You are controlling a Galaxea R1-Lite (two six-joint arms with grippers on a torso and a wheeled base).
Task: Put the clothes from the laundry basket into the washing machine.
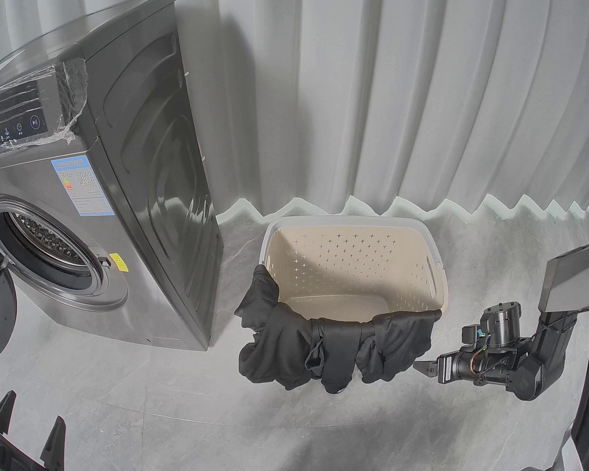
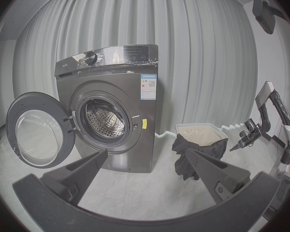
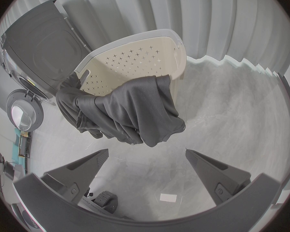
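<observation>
A dark garment (image 1: pixel 321 351) hangs bunched over the front rim of the laundry basket (image 1: pixel 353 220), with most of its bulk spilling down the outside toward the floor (image 1: pixel 177 400). The basket stands just beside the washing machine (image 1: pixel 144 165), on the robot's right of it. The machine's door (image 2: pixel 38 129) is swung wide, so the drum (image 2: pixel 106 120) is open.

The right gripper (image 1: pixel 421 366) sits low, just beside the garment's right-hand end, its fingers spread with nothing between them — close, though I can't tell whether it touches the cloth. The left gripper (image 1: pixel 34 410) is well apart from the basket, down in front of the machine, with its fingers likewise spread and empty.

The step in hand looks like the first grasp. To do it well, the right gripper should go for a thick fold rather than a loose edge — the bunched lobe nearest it is probably the best target — and close fully before lifting. Soft cloth will sag and trail, so the lift likely needs to go up and clear of the rim first. Otherwise the draped part could drag the light basket along or tip it. On the way across, the hanging tail should be kept off the floor, and the cloth pushed well into the drum so that nothing ends up draped over the door sill
</observation>
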